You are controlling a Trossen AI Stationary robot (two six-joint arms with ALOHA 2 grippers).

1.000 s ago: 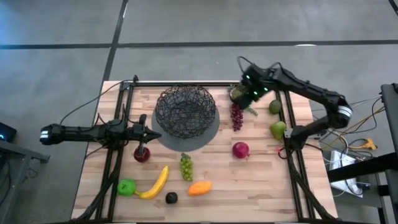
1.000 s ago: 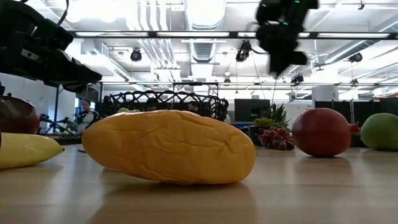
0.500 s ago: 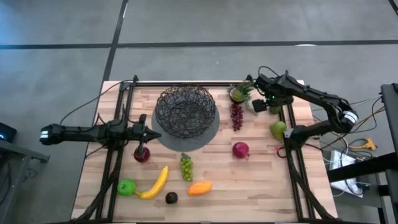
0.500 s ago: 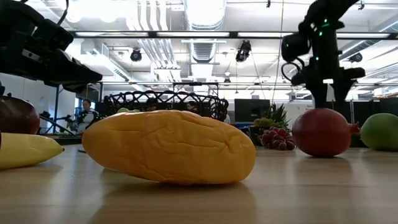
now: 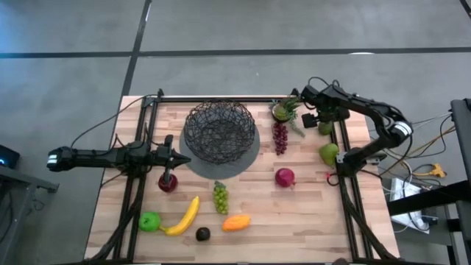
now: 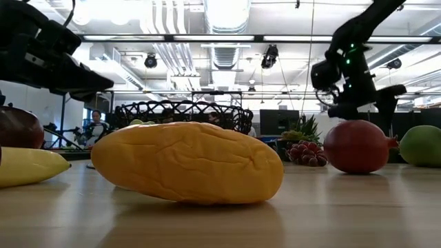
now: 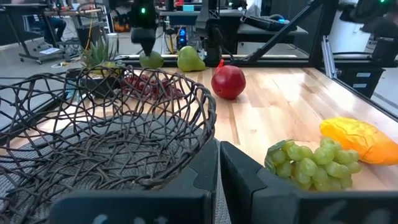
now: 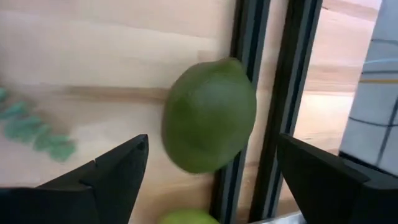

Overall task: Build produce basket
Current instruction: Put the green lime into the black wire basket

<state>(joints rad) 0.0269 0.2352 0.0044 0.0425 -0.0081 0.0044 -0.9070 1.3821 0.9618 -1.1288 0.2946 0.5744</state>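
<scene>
Seemingly empty, the basket (image 5: 219, 131) sat mid-table, all produce outside it. Right of it, the right hand (image 5: 318, 121) hung wide open over a green fruit (image 5: 325, 126), gripping nothing; the left hand (image 5: 174, 157) waited shut beside the basket.

Empty wire basket, fruit scattered around it

The basket (image 5: 219, 132) sits upright just ahead of the left gripper (image 5: 179, 157); a green fruit (image 8: 209, 116) lies between the right gripper's (image 8: 208, 165) spread fingers.

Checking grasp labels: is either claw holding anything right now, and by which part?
Nothing is held. The right claw is open above a green fruit; the left claw is shut and empty beside the basket.
</scene>
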